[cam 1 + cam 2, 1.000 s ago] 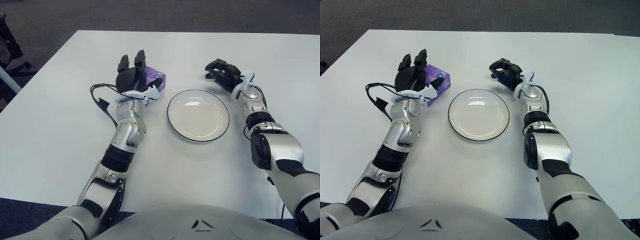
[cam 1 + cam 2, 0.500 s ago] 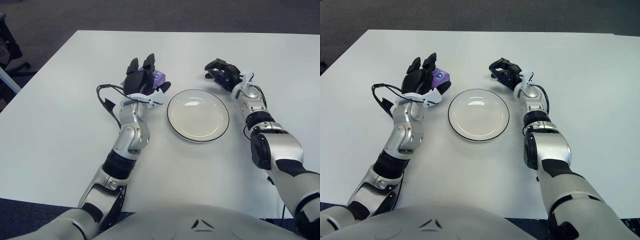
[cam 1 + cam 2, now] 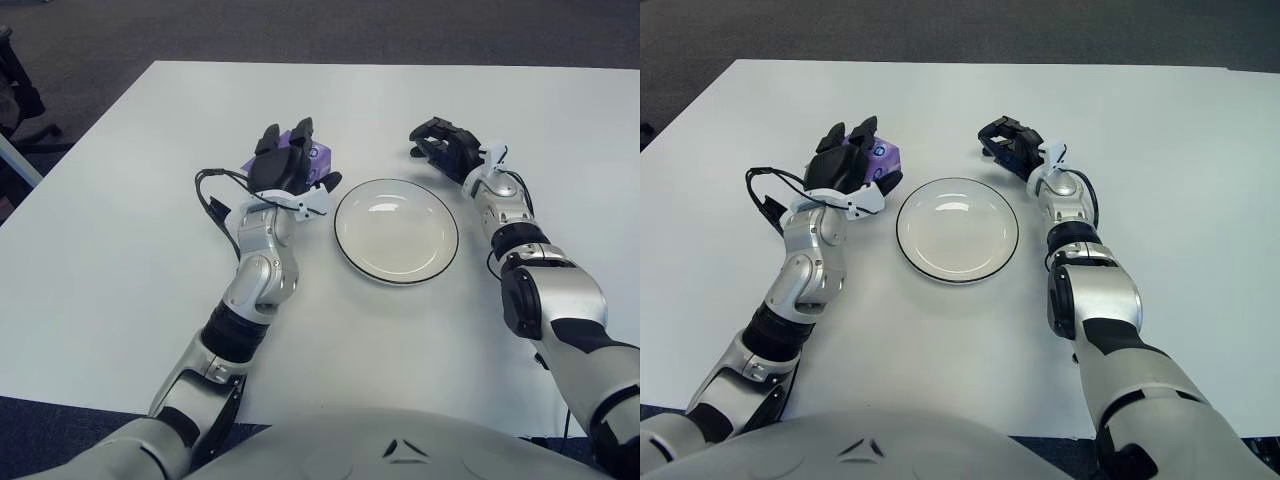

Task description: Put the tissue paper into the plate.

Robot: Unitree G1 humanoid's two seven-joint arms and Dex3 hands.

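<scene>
A purple tissue pack (image 3: pixel 314 156) lies on the white table (image 3: pixel 110 260), just left of the white plate (image 3: pixel 343 238) with a dark rim. My left hand (image 3: pixel 288 166) is held in front of the pack and hides most of it. Its dark fingers (image 3: pixel 271 137) stretch toward the far side and the thumb is at the side facing the plate. The plate holds nothing. My right hand (image 3: pixel 440 140) shows beyond the plate's upper right rim, fingers loosely relaxed and holding nothing.
A black cable (image 3: pixel 208 204) loops out from my left wrist over the table. The table's left edge runs diagonally near a dark chair base (image 3: pixel 18 95) on the carpet.
My left hand moved right in front of the tissue pack, with its fingers still open. The right hand and the plate stayed put.
</scene>
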